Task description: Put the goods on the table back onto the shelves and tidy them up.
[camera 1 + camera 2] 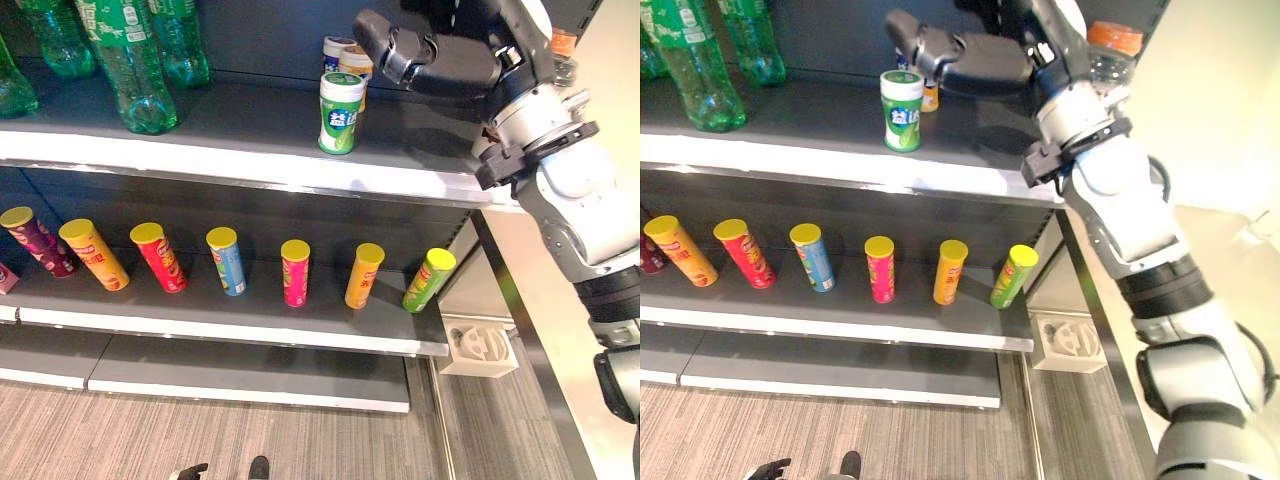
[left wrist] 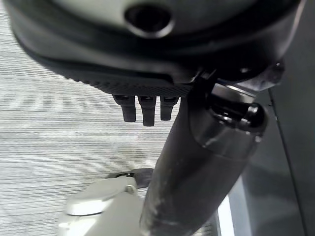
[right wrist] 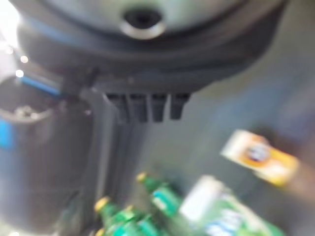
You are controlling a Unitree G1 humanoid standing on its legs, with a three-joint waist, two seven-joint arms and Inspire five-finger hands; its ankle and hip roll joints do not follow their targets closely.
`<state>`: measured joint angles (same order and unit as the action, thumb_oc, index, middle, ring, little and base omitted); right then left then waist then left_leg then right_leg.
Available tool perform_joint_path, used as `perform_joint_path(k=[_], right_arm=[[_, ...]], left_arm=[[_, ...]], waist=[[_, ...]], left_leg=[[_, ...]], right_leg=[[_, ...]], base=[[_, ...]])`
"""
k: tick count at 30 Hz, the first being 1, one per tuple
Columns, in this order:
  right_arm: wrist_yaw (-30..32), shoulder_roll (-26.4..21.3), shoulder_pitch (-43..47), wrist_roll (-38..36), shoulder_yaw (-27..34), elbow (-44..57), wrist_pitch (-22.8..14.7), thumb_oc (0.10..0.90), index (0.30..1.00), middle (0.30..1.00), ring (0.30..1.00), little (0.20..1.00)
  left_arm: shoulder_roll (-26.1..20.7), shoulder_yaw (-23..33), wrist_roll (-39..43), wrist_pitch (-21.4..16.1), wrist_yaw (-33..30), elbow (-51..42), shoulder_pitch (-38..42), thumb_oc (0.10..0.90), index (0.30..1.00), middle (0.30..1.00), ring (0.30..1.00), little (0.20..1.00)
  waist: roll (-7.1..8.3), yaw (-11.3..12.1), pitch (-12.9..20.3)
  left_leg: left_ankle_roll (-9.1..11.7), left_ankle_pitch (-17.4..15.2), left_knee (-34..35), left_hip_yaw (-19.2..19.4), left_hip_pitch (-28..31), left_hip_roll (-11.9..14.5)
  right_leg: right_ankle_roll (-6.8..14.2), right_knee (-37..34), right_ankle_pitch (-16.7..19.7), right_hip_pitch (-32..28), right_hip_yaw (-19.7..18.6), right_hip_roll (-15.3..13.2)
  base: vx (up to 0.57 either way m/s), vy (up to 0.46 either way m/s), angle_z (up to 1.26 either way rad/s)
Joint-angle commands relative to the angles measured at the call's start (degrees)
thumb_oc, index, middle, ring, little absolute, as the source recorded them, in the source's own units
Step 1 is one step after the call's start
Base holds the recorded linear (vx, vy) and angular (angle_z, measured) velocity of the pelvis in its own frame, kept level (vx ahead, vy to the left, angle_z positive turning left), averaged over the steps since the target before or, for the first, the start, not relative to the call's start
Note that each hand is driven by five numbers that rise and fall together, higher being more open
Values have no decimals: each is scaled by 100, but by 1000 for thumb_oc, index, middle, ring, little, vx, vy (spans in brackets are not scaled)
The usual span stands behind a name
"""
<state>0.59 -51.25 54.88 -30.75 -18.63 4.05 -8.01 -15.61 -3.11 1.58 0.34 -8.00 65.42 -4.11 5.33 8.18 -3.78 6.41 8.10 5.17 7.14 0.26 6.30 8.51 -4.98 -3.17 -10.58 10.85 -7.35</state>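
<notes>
Green soda bottles [image 1: 130, 60] stand at the upper shelf's [image 1: 250, 150] left end; the green-and-white gum canister [image 1: 339, 112] stands upright near its front edge, long axis vertical, with small jars [image 1: 345, 55] behind it. Right hand [image 1: 430, 60] hovers just above and right of the canister, fingers extended, apart from it, holding nothing. Left hand [image 2: 147, 105] hangs over floor, fingers relaxed, empty.

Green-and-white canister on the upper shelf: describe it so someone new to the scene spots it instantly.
Start at the upper shelf, whose left end holds green bottles. Toward its right end, just below the right hand, a short canister stands upright near the front edge. It is green with a white lid and stands alone in front of smaller jars at the back.
</notes>
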Motion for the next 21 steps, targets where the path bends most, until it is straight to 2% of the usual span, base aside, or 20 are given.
perform_joint_path(k=[1, 6, 8, 9, 13, 14, 15, 16, 17, 18, 21], right_arm=[[8, -414, 197, 82, 433, 380, -526, 800, 900, 900, 900, 900], [-335, -427, -170, -57, 487, 820, -536, 800, 900, 900, 900, 900], [-688, -375, -608, -320, 502, 1204, -496, 800, 900, 900, 900, 900], [-964, -161, -984, -651, 552, 1435, -493, 800, 900, 900, 900, 900], [-1207, 123, -1483, -968, 572, 1614, -412, 800, 900, 900, 900, 900], [-1499, 413, -2057, -1279, 571, 1727, -243, 800, 900, 900, 900, 900], [-1499, 413, -2059, -1279, 573, 1728, -242, 800, 900, 900, 900, 900], [-1803, 723, -2700, -1671, 514, 1592, -88, 800, 900, 900, 900, 900], [-1938, 720, -2764, -1808, 438, 1689, -39, 800, 900, 900, 900, 900], [-2070, 721, -3020, -1885, 369, 1660, 173, 800, 900, 900, 900, 900], [-2343, 782, -3755, -2020, 229, 1616, 318, 800, 900, 900, 900, 900]], left_arm=[[-204, -135, -297, -171, 69, 284, 469, 800, 900, 900, 900, 900], [-190, -149, -421, -198, 138, 278, 496, 800, 900, 900, 900, 900], [-175, -146, -525, -222, 203, 264, 495, 800, 900, 900, 900, 900], [-142, -121, -549, -237, 233, 254, 475, 800, 900, 900, 900, 900], [-97, -99, -595, -257, 278, 246, 437, 800, 900, 900, 900, 900], [-19, -90, -660, -268, 331, 238, 400, 800, 900, 900, 900, 900], [-20, -90, -660, -268, 331, 237, 400, 800, 900, 900, 900, 900], [40, -115, -633, -403, 352, 164, 360, 800, 900, 900, 900, 900], [64, -157, -660, -400, 447, 98, 364, 800, 900, 900, 900, 900], [60, -145, -774, -366, 492, 68, 409, 800, 900, 900, 900, 900], [131, -215, -887, -385, 493, -32, 405, 800, 900, 900, 900, 900]], waist=[[-40, 94, 465], [-81, -31, 549], [-138, -162, 559], [-195, -261, 546], [-242, -323, 536], [-301, -397, 515], [-300, -395, 515], [-318, -464, 493], [-320, -476, 494], [-333, -484, 486], [-346, -529, 425]], left_leg=[[217, -1042, -17, 506, 639, 126], [212, -1072, -17, 649, 703, 145], [207, -1083, -17, 783, 731, 165], [191, -1080, -18, 882, 755, 174], [169, -1090, -22, 995, 789, 178], [152, -1102, -18, 1079, 846, 179], [152, -1103, -18, 1080, 847, 179], [145, -1096, -17, 1109, 874, 179], [151, -1098, -17, 1132, 890, 183], [160, -1099, -17, 1152, 900, 192], [167, -1089, -17, 1142, 886, 208]], right_leg=[[510, 471, -61, 652, 235, -172], [516, 459, -31, 718, 93, -145], [521, 464, -8, 799, -47, -108], [519, 484, 10, 875, -156, -85], [510, 503, 21, 930, -297, -68], [500, 516, 27, 945, -363, -49], [500, 516, 27, 945, -365, -49], [481, 525, 46, 957, -406, -38], [485, 518, 52, 947, -418, -36], [481, 502, 49, 933, -426, -28], [478, 512, 48, 935, -400, -17]], base=[[-34, 4, -16], [-48, 6, -25], [-95, 17, -30], [-64, 14, -37], [-43, 20, -38], [-19, 24, -42], [-36, 31, -40], [-10, 13, -34], [-10, 21, -25], [4, 15, -20], [-21, 7, -21]])
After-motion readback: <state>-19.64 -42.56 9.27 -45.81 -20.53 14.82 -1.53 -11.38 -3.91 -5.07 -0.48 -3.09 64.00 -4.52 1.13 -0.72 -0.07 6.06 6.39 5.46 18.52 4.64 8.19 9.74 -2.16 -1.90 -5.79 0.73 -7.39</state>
